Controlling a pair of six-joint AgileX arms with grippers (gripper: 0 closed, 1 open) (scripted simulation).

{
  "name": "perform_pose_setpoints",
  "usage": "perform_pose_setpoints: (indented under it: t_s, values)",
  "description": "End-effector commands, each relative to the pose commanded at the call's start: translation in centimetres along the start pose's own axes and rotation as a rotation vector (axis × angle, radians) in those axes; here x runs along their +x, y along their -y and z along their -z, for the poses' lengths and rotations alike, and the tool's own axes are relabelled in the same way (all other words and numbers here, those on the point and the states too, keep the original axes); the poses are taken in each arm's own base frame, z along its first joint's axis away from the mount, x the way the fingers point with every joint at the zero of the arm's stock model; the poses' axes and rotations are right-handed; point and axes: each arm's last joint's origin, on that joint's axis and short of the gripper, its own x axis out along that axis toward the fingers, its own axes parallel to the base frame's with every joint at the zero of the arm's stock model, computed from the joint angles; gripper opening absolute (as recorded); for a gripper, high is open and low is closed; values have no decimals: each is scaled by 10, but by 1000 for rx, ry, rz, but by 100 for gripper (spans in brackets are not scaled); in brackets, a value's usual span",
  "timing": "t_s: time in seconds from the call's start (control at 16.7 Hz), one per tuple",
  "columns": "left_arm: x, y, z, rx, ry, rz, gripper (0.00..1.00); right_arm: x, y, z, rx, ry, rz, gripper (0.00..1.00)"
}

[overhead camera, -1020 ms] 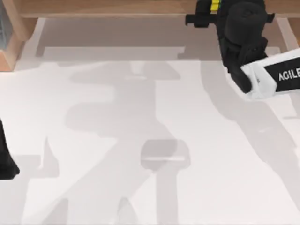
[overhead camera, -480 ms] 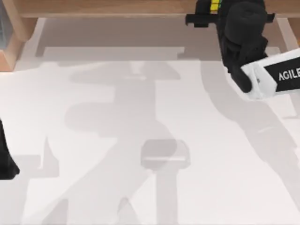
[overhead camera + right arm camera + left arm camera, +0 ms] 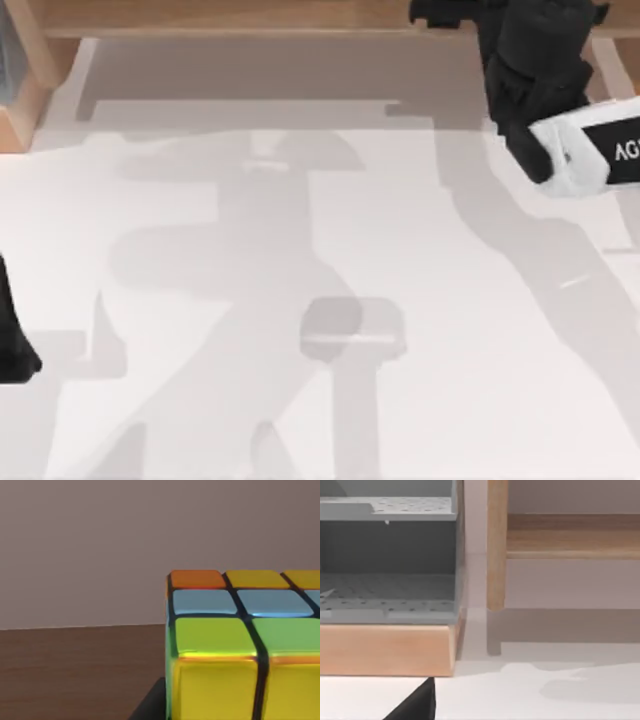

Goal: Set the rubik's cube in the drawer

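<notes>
The right arm (image 3: pixel 575 150) has moved up and a bit to the right at the top view's far right edge. Its white part now reads just "AG". The right gripper (image 3: pixel 450 12) sits over the wooden shelf (image 3: pixel 220 15). I cannot tell how its fingers stand. The cube (image 3: pixel 240 650) looms close in the right wrist view. The left arm (image 3: pixel 12 340) is parked at the left.

The tabletop (image 3: pixel 200 400) was white and carried soft grey shadows. A wooden frame (image 3: pixel 230 15) ran along its far edge. At the far left stood a wooden cabinet (image 3: pixel 385 650) with grey perforated shelves (image 3: pixel 387 507). The wall (image 3: pixel 100 540) behind was plain pale grey.
</notes>
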Motion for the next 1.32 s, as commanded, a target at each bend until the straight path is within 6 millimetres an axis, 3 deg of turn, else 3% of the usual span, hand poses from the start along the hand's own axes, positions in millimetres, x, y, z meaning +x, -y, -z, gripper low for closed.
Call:
perform_pose_setpoints:
  t_s: [0.36,0.6,0.9,1.32]
  values:
    - [0,0,0,0,0,0,100,-9,4,-10,-4,-25,19,0]
    - [0,0,0,0,0,0,100,-19,-9,7,-29,-74,-31,0]
    - [0,0,0,0,0,0,100,-17,-8,5,-25,-68,-27,0]
    - [0,0,0,0,0,0,100,-19,-4,-33,-113,-129,-96,0]
